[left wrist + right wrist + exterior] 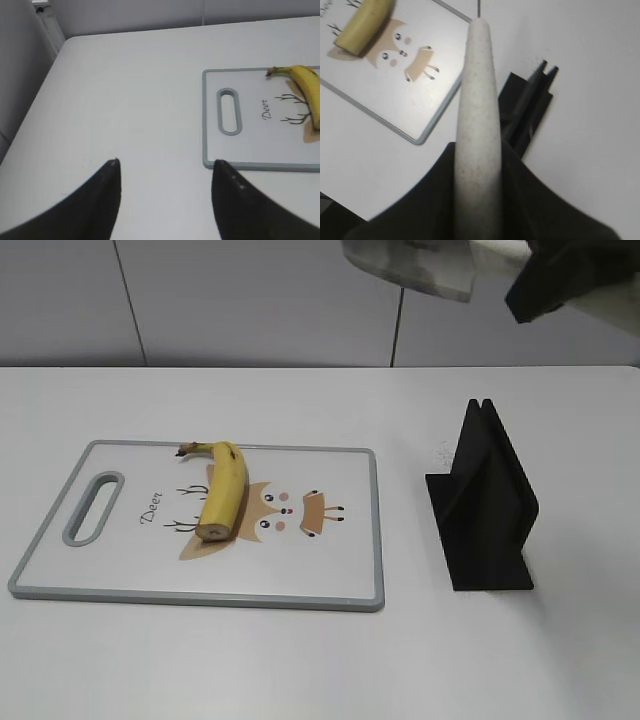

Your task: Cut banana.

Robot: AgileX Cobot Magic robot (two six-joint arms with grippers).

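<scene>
The yellow banana (225, 490) lies on the white cutting board (100, 570), stem at the far end, flat cut end nearest me over the deer print. It also shows in the left wrist view (307, 87) and the right wrist view (362, 22). My right gripper (477, 150) is shut on a pale speckled knife (479, 100). It holds the knife high in the air, above the black stand and right of the board, and shows at the top edge of the exterior view (565, 280). My left gripper (165, 167) is open and empty over bare table, left of the board's handle end (227, 110).
A black knife stand (485, 505) stands upright on the table right of the board; it also shows in the right wrist view (530, 105). The white table's left edge (47, 65) is near my left gripper. A grey wall runs behind the table.
</scene>
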